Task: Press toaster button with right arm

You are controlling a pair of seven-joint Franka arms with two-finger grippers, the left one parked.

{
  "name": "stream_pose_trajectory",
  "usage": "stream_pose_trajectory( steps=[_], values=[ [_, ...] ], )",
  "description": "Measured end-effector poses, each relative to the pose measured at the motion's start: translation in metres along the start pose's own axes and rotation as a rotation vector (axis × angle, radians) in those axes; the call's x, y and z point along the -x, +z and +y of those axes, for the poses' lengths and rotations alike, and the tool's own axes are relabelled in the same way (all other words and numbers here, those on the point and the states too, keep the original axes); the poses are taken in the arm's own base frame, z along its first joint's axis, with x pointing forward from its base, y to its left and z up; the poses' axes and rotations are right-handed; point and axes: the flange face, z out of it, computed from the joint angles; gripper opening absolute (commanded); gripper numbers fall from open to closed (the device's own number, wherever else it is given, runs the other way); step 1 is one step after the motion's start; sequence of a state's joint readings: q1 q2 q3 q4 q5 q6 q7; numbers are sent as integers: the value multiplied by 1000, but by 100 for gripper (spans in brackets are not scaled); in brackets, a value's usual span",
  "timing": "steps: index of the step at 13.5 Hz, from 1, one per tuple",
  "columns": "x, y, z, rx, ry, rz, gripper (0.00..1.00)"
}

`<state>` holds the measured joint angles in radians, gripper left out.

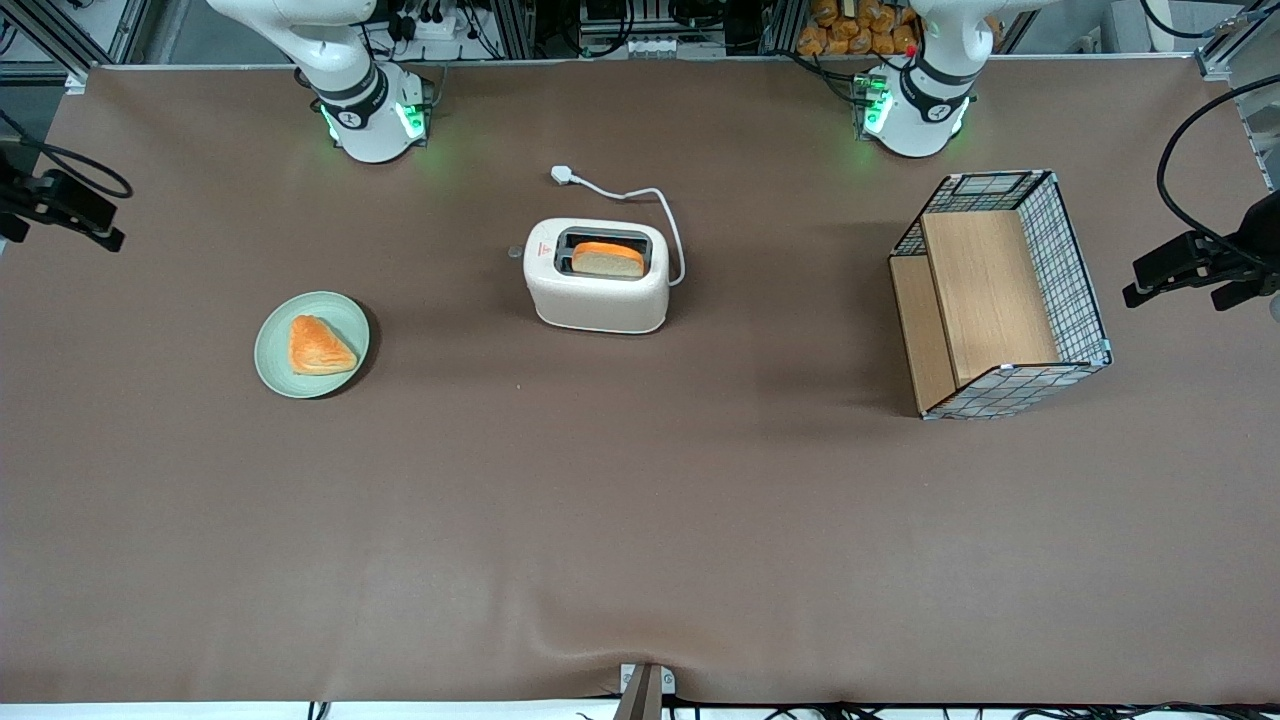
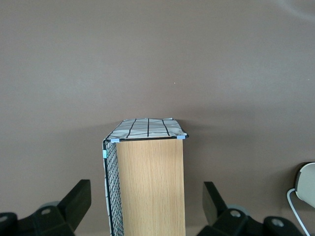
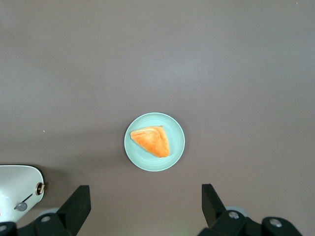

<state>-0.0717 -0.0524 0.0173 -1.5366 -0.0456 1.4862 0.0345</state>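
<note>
right arm (image 1: pixel 340 90) raised | tool (image 3: pixel 142 209) released, apparently high above plate (image 3: pixel 173 156) | toaster (image 1: pixel 598 275) apart

Matte brown table covering (image 1: pixel 640 520) spans the whole work surface, evenly lit, slight wrinkle at near edge. Aluminium frame rails (image 1: pixel 1228 50) and black cables (image 1: pixel 1190 130) border the farthest edge.

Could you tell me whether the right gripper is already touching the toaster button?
No; in the right wrist view the open gripper hangs high above the table over the green plate, with the toaster button well off to one side.
</note>
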Motion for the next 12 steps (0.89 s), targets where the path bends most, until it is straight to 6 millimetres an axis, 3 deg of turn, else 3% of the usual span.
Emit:
stream_pose_trajectory(
  steps=[12],
  values=[
    [-1,10,10,-43,17,-24,100]
  ],
)
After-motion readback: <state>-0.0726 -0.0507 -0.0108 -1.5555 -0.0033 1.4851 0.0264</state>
